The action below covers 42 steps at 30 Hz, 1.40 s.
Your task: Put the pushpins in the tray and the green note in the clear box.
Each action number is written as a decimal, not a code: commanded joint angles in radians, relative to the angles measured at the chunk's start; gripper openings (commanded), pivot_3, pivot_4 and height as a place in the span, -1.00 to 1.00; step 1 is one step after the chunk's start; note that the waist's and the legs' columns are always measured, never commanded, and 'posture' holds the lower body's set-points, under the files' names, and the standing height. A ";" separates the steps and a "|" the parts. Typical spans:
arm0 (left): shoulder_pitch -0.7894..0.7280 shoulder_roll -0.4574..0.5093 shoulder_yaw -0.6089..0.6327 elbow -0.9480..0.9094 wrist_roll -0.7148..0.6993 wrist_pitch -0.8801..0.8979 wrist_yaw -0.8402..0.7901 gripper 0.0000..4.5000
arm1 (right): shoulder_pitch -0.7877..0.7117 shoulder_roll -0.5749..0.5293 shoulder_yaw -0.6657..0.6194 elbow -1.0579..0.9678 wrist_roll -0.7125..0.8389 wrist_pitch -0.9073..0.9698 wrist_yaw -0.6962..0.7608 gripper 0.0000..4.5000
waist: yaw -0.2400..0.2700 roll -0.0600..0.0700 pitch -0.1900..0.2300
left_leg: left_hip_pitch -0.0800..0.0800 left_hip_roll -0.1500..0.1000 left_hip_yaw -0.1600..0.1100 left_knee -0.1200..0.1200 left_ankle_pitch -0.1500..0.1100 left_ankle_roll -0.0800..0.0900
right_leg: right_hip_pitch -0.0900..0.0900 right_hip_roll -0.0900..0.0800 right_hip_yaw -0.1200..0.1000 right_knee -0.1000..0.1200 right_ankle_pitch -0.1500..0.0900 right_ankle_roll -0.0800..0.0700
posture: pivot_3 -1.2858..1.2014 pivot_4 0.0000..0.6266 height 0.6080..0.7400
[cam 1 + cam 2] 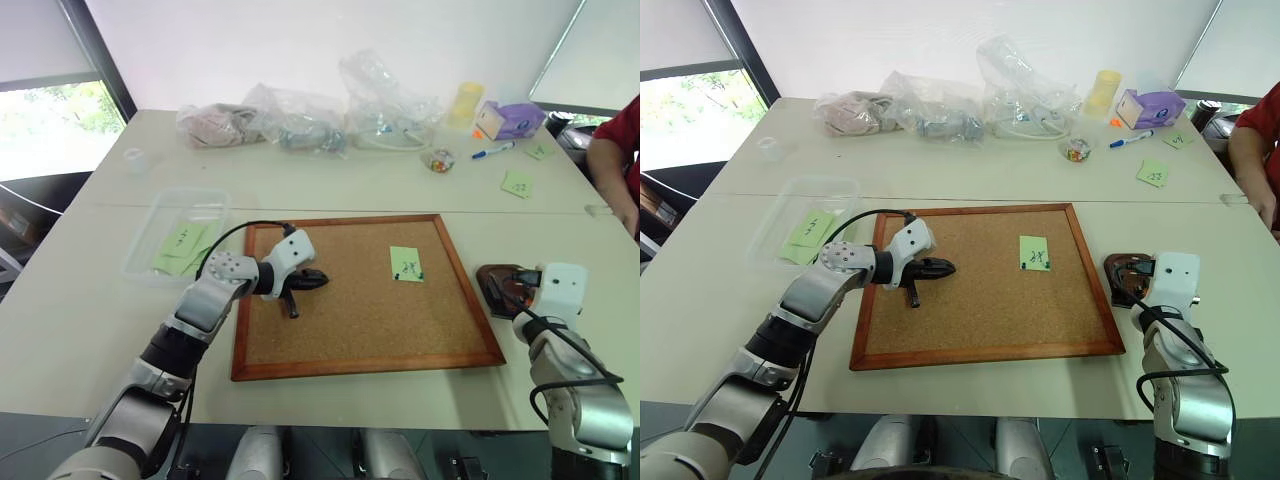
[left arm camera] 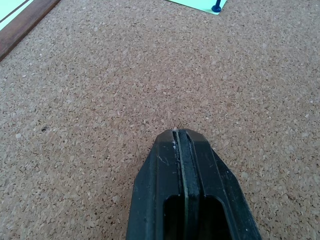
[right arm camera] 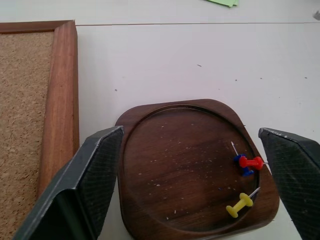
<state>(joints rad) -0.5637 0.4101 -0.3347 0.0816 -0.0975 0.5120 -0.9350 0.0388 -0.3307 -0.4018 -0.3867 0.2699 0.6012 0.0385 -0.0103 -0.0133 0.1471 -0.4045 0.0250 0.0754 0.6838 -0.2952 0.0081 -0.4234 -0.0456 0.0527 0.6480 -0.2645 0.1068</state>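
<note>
Left eye view: the left gripper hangs over the cork board, fingers pressed together, empty. The green note is pinned on the board; the clear box sits left of it.

Left wrist view: closed fingers above bare cork.

Right wrist view: the right gripper is spread wide, empty, straddling the tray, which holds red, blue and yellow pushpins.
</note>
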 commanded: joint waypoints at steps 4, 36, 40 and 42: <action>0.012 0.000 -0.003 0.000 -0.009 -0.015 -0.021 -1.00 | 0.012 -0.011 0.066 -0.157 0.104 -0.084 0.171 0.99 | -0.001 0.000 0.000 | 0.000 0.000 0.000 0.000 0.000 0.000 | 0.000 0.000 0.000 0.000 0.000 0.000 | 0.03 -0.52 0.96; -0.001 -0.015 0.001 0.008 -0.002 -0.035 -0.018 -1.00 | -0.033 0.016 0.246 0.055 0.082 -0.104 0.265 -0.99 | 0.000 0.000 0.000 | -0.001 0.000 0.000 0.000 0.000 0.000 | 0.000 0.000 0.000 -0.001 0.000 0.000 | 0.03 -0.52 0.96; -0.003 -0.007 -0.007 0.015 0.011 -0.028 -0.016 -1.00 | -0.011 0.023 0.227 0.037 0.067 -0.149 0.249 -0.99 | 0.001 0.000 0.000 | -0.001 0.000 -0.001 0.000 0.000 0.000 | 0.000 0.000 0.000 -0.001 0.000 0.000 | 0.03 -0.52 0.96; -0.004 -0.003 -0.013 0.019 0.020 -0.021 -0.015 -1.00 | -0.003 0.033 0.214 0.031 0.060 -0.184 0.236 -0.99 | 0.001 0.000 0.000 | -0.001 0.000 -0.001 0.000 0.000 0.000 | 0.000 0.000 0.000 -0.001 0.000 0.000 | 0.03 -0.52 0.96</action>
<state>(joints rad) -0.5644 0.4057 -0.3230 0.0960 -0.0929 0.4771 -0.9507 0.0339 -0.3018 -0.1424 -0.3120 0.3360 0.4670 0.2930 -0.0092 -0.0135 0.1471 -0.4054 0.0248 0.0749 0.6840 -0.2953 0.0081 -0.4236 -0.0457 0.0522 0.6473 -0.2645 0.1068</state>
